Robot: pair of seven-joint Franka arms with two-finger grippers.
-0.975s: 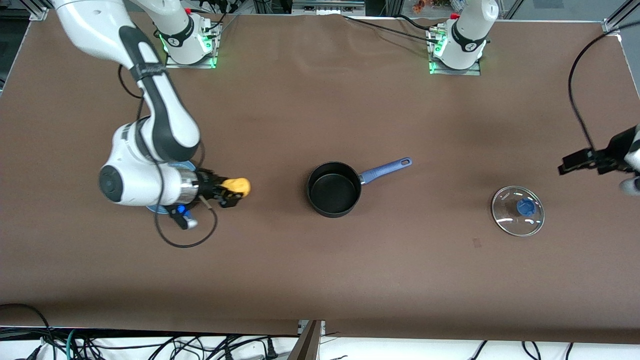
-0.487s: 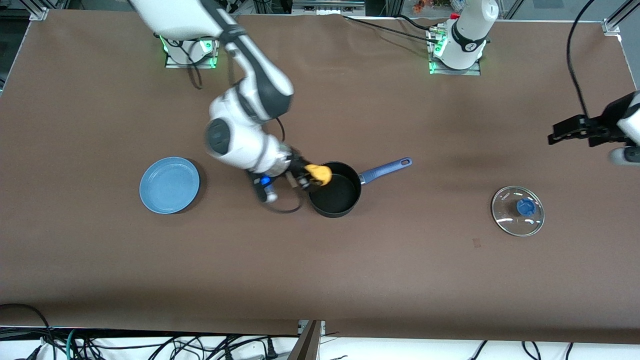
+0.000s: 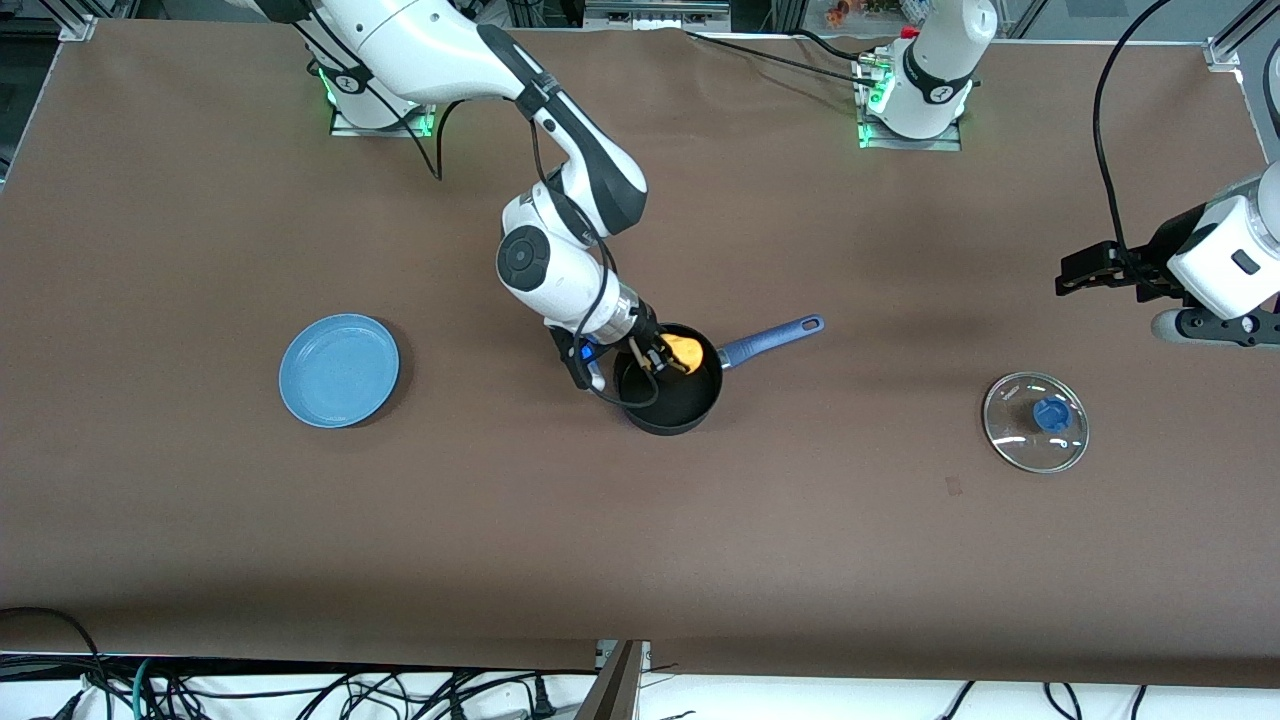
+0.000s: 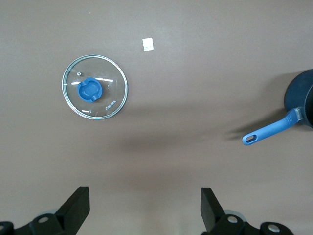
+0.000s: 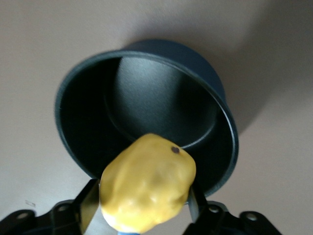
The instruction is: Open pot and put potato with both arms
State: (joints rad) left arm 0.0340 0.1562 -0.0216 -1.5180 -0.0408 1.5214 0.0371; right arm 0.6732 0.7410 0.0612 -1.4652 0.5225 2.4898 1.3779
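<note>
While both arms are in frame, entries run from largest item to smallest.

Table (image 3: 640, 560): brown surface carrying all items.

Right arm (image 3: 560, 200): reaches from its base to the middle of the table.

Left arm (image 3: 1225, 255): waits over its own end of the table, near the lid.

Pot (image 3: 668, 380): black, uncovered, upright mid-table; inside bare in the right wrist view (image 5: 146, 112).

Plate (image 3: 339, 370): blue, toward the right arm's end, well apart from the pot.

Lid (image 3: 1035, 421): clear glass, blue knob, flat on the table toward the left arm's end; also in the left wrist view (image 4: 94, 87).

Left gripper (image 4: 144, 210): fingers spread wide, nothing between them.

Right gripper (image 3: 665, 357): over the pot's rim, clamped on the potato.

Potato (image 5: 146, 188): yellow, pinched between the two fingers, over the pot's opening (image 3: 685, 352).
</note>
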